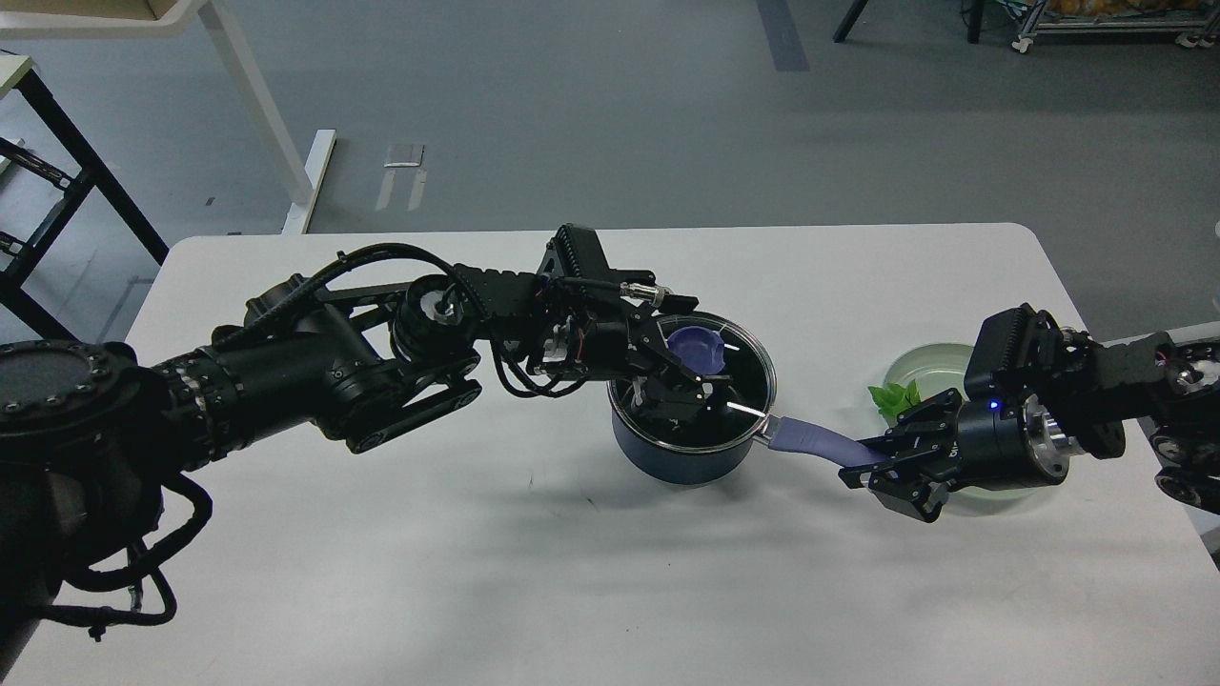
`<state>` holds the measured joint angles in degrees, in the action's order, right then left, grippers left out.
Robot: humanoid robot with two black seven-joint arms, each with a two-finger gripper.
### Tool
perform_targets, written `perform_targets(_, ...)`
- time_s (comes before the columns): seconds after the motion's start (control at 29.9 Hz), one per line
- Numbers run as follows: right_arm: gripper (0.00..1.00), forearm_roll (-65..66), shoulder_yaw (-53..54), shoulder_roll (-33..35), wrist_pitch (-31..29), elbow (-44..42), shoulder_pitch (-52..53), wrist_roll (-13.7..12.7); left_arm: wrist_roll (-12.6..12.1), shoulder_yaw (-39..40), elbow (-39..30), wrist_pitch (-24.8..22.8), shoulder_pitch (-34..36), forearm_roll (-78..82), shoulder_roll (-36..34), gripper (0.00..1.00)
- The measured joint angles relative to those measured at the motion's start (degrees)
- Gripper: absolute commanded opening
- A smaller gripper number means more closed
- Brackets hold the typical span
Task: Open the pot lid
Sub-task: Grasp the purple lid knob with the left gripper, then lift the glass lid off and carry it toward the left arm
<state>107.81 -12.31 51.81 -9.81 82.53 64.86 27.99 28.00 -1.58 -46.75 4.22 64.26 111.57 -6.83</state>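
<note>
Pot (688, 455) near table (381, 572) centre, lid (739, 376) on top. Left gripper (688, 373) directly over lid, at knob (698, 351); grip on knob: cannot tell. Handle (810, 442) pointing right, clamped in right gripper (882, 467). Plate (920, 367) behind.

A white table (610, 591) is standing on grey floor (620, 114); a black frame (67, 162) and white legs (257, 105) are flanking the left.

One pot (688, 455), one lid (734, 367), one plate (920, 367), two claws (693, 370) (882, 472).
</note>
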Motion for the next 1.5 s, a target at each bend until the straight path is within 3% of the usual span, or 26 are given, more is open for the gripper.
perform_targets(0.57, 0.35, -0.06, 0.0, 0.04, 0.04, 0.0, -0.05, 0.02, 0.0, -0.34, 0.08, 0.02, -1.29, -0.3, 0.24, 0.96)
perform_targets(0.9, 0.35, -0.06, -0.05, 0.04, 0.05, -0.01, -0.19, 0.01, -0.01, -0.29, 0.08, 1.06, -1.4, -1.56, 0.84, 0.58)
perform_targets(1.0, 0.35, -0.06, -0.08, 0.04, 0.06, 0.0, -0.33, 0.01, -0.01, -0.32, 0.08, 1.35, -1.3, -1.59, 0.97, 0.52)
perform_targets(1.34, 0.35, -0.06, -0.08, 0.07, 0.07, 0.01, -0.52, 0.0, 0.02, -0.24, -1.33, 1.48, 0.06, -2.04, 0.08, 0.52)
perform_targets(1.5, 0.35, -0.06, -0.08, 0.26, 0.09, 0.01, -0.53, 0.0, 0.01, -0.17, -5.23, 1.22, 1.9, -3.95, -4.23, 0.52)
